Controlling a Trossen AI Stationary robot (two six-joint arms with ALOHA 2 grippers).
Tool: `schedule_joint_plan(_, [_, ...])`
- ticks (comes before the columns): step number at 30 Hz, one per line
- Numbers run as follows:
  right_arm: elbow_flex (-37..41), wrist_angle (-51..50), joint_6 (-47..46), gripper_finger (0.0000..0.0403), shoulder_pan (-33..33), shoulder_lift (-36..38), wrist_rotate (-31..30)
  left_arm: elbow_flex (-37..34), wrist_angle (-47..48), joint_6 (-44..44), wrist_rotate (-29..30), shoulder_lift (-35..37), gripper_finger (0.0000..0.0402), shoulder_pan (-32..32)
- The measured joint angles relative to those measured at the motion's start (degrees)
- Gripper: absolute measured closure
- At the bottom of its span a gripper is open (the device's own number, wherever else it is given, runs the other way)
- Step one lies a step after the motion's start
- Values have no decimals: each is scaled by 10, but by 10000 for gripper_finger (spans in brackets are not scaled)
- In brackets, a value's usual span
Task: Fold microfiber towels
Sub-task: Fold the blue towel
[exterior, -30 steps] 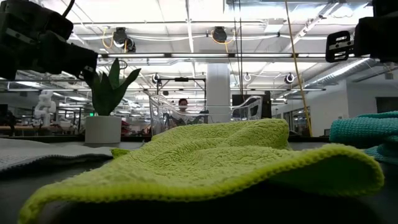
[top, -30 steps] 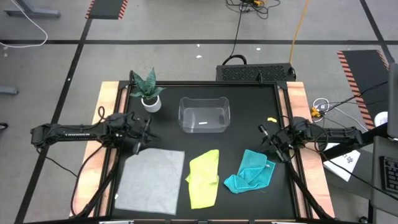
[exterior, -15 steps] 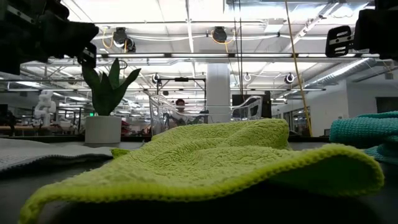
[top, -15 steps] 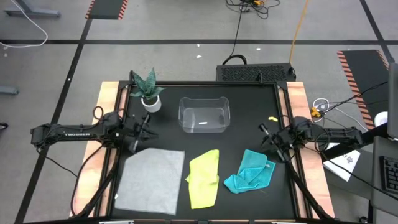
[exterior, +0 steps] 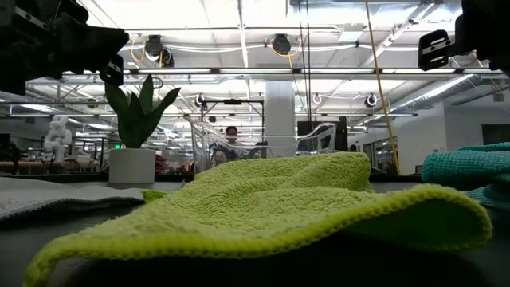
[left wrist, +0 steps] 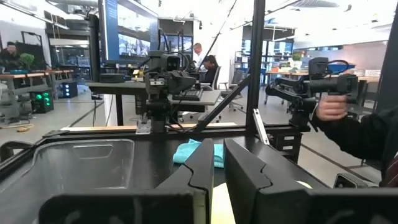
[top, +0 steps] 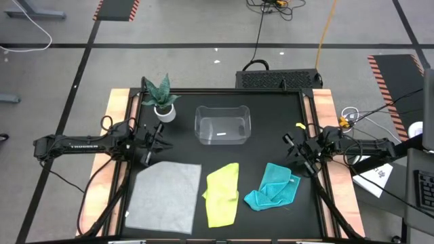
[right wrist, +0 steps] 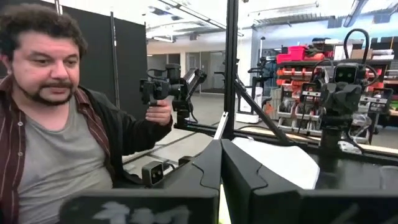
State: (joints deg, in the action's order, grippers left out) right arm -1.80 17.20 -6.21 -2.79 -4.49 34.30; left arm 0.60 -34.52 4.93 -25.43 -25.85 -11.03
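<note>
Three microfiber towels lie along the table's near half. The light grey one is spread flat at the left. The yellow-green one lies rumpled in the middle and fills the low view. The teal one is bunched at the right. My left gripper hovers above the grey towel's far edge, pointing about level toward the table's right, its fingers almost together and holding nothing. My right gripper is shut and hovers beyond the teal towel's far right corner, also holding nothing.
A clear plastic bin stands at the table's far middle, and a small potted plant at the far left. A person stands at the table's near side, holding a hand-held controller.
My left gripper has tipped upward from slanting down at the grey towel to about level, rising a little. It has then kept still. The towels have not moved.
</note>
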Motion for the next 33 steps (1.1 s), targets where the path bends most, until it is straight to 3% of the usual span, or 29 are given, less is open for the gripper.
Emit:
schedule_joint_plan(8, [0, 19, 13, 403, 0, -10, -1, 0, 3, 9, 18, 0, 364, 0])
schedule_joint_plan(12, [0, -8, -21, 390, 0, -64, -50, 0, 37, 12, 19, 0, 364, 7])
schedule_joint_plan(25, [-28, 70, -38, 231, 72, -315, -74, 0, 34, 43, 49, -5, 364, 87])
schedule_joint_plan(33, [-82, 72, -64, 202, 161, -365, -84, 0, 34, 61, 142, -43, 364, 128])
